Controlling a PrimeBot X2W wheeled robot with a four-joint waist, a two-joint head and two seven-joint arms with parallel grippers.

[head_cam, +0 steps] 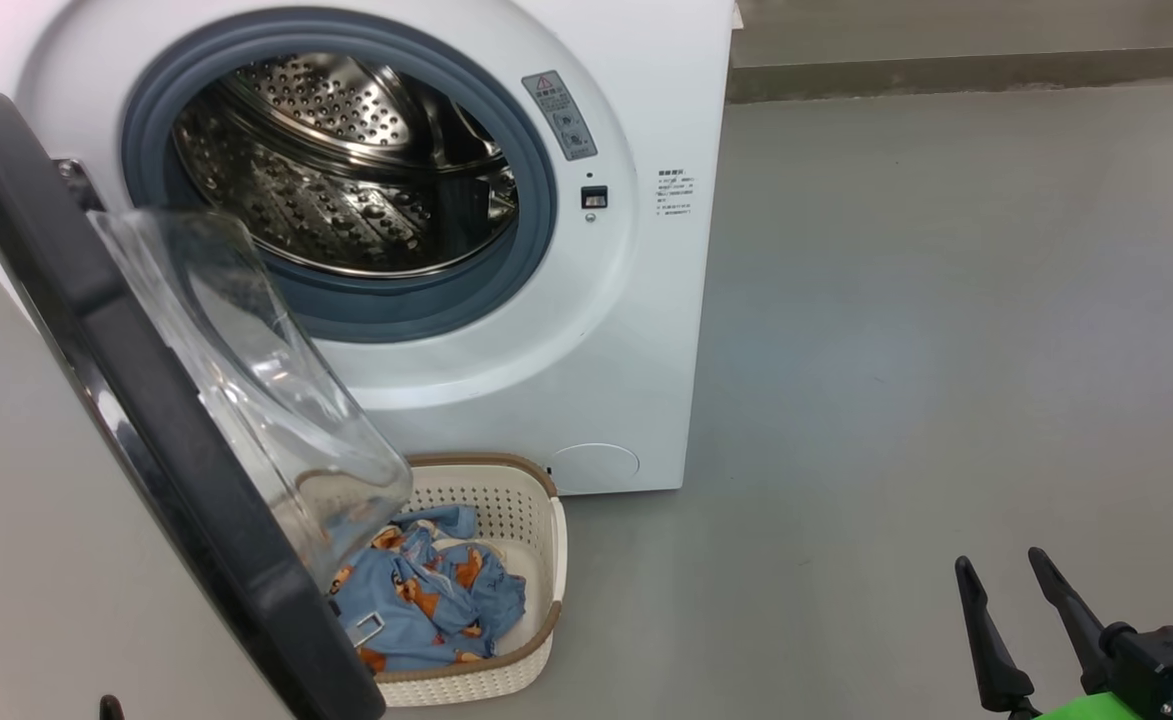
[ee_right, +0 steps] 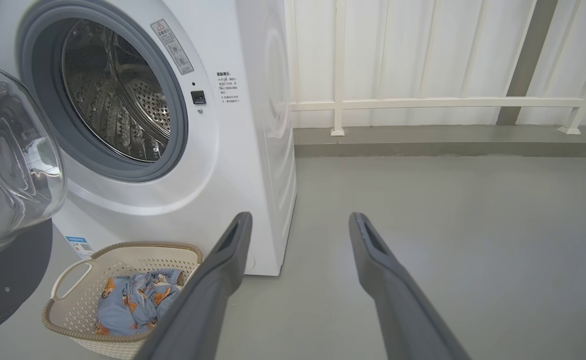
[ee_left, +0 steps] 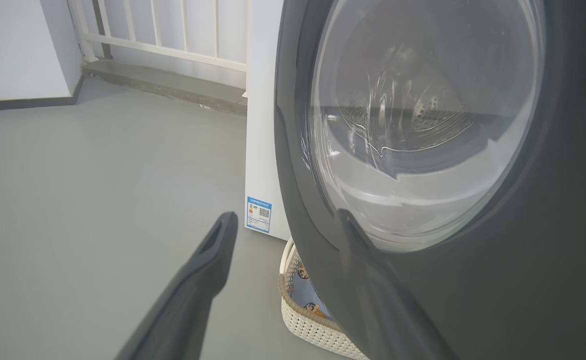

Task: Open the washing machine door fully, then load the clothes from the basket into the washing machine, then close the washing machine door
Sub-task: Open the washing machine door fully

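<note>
The washing machine (head_cam: 586,330) stands at upper left, its steel drum (head_cam: 346,170) exposed and nothing visible inside. The washing machine door (head_cam: 146,440) hangs open toward me, its glass dome over the left part of the basket (head_cam: 546,560). The basket sits on the floor against the machine's foot, holding the blue printed clothes (head_cam: 426,600). My left gripper (ee_left: 285,220) is open at the door's outer face (ee_left: 522,250), one finger before the black ring, the other beside its edge; contact is unclear. My right gripper (head_cam: 1001,562) hangs open and bare at lower right, well away from the basket (ee_right: 73,310).
Bare grey floor (head_cam: 946,350) stretches to the right of the machine. A raised kerb (ee_right: 447,140) with a white railing (ee_right: 422,102) runs behind it. A blue label sticker (ee_left: 259,214) marks the machine's side low down.
</note>
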